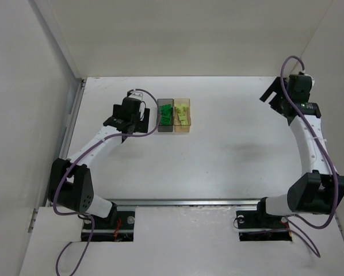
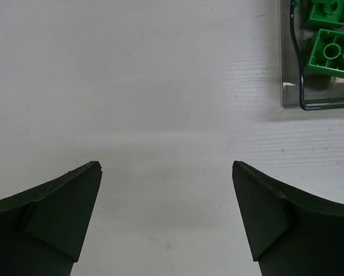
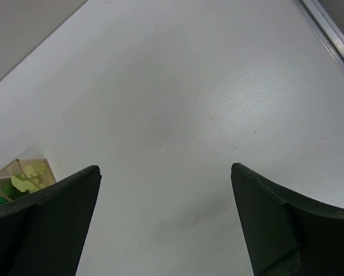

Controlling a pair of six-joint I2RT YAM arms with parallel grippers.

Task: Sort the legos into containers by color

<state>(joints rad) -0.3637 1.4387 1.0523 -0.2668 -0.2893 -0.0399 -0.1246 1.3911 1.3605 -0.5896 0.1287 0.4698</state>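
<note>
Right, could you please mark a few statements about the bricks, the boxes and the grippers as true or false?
1. The dark green bricks lie in the dark grey box. True.
2. The left gripper is shut on a brick. False: it is open and holds nothing.
3. The pale yellow-green bricks lie in the tan box. True.
4. The two boxes stand far apart. False: they stand side by side.
5. The right gripper hovers over the tan box. False: it is open over the table, well off to the boxes' right.
</note>
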